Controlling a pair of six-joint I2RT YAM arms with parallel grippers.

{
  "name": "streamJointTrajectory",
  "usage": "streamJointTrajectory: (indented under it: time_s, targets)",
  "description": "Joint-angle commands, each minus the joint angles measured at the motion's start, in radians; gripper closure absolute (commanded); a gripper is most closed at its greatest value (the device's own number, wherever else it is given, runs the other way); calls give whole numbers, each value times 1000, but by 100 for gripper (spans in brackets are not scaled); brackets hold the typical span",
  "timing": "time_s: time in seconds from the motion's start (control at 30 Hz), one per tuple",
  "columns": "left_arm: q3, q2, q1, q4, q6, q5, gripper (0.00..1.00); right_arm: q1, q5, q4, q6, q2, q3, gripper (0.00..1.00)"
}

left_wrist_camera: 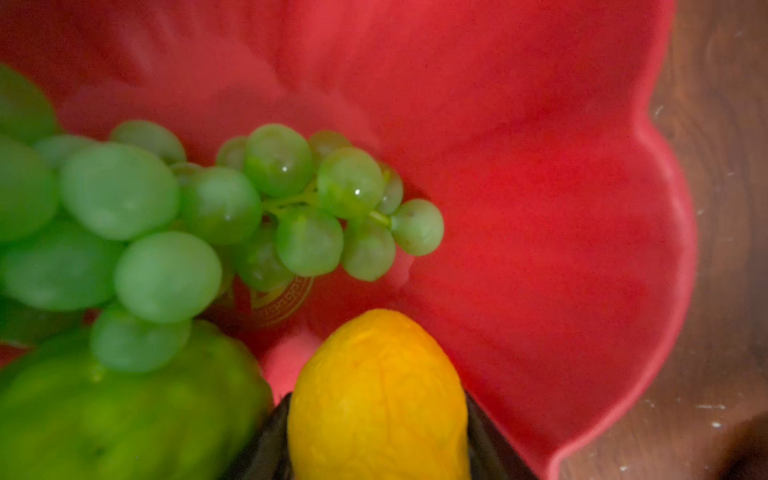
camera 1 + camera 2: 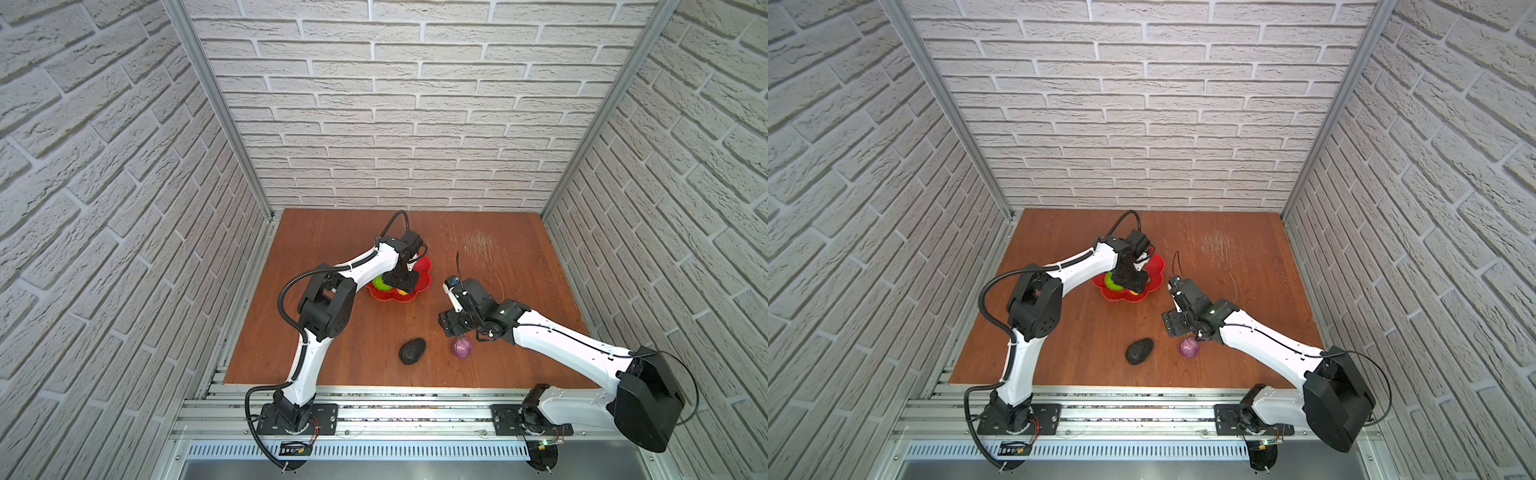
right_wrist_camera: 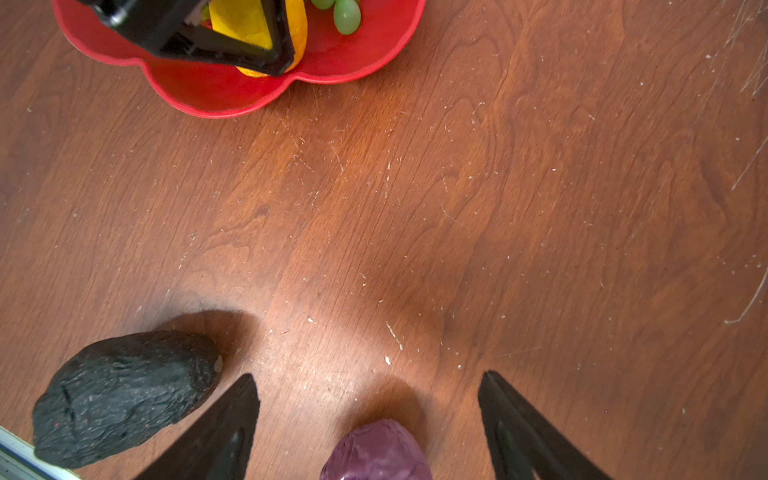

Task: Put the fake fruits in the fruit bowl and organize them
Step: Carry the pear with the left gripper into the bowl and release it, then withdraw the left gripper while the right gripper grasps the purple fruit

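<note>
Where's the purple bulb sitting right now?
In a top view the purple bulb lies on the table toward the front, just right of the avocado, not touching it; the right gripper hangs open over it.

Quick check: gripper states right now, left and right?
Left gripper: closed on the small yellow fruit, down in the fruit bowl.
Right gripper: open, empty, near the purple bulb, not touching it.

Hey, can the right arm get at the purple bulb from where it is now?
Probably yes. The right gripper hangs open close to the purple bulb, which shows between its fingers in the wrist view with nothing on top. The avocado lies apart to one side, so it shouldn't block it.
</note>
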Motion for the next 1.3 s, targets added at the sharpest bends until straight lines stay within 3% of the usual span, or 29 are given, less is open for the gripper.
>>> streamJointTrajectory:
  time_s: [0.0,0.13,0.63,0.97,1.27]
  targets:
    - [22,-1,-5,-20,17,-18,36,-5,-7,32,-6,-4,-9,16]
    - [15,-26,-9,-7,15,-32,29,-4,-7,22,-4,-12,-8,15]
    - [-70,-245,-15,83,-24,-104,29,-4,20,-73,-17,-84,62,16]
    - [-478,-595,-11,303,-77,-128,30,-5,32,-226,88,-139,64,16]
    - [-764,-840,11,414,-203,-183,29,-4,-36,-252,255,-171,-61,16]
